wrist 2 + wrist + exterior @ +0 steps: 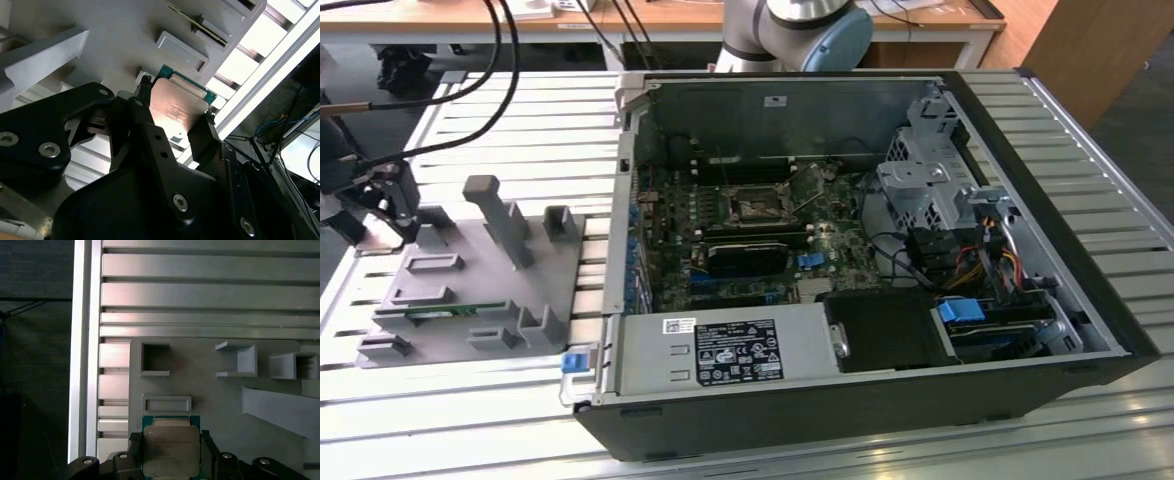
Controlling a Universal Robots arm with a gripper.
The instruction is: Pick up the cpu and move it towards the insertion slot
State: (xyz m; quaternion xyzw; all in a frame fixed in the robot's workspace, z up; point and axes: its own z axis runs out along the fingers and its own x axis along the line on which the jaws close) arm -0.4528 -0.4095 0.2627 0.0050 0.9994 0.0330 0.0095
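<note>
Gripper [177, 100] clamps cpu [171, 450] edgewise at grey fixture [454, 290]; insertion slot [758, 205] lies well apart, toward the exterior view's right.

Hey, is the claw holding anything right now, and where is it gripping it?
Yes, the claw holds the chip, pinched between its fingers by two opposite side edges.

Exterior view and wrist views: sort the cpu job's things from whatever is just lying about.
Job: cpu, tool closed on it, insertion slot on the motherboard.
Lying about: grey holder tray, green memory stick, power supply box.
</note>
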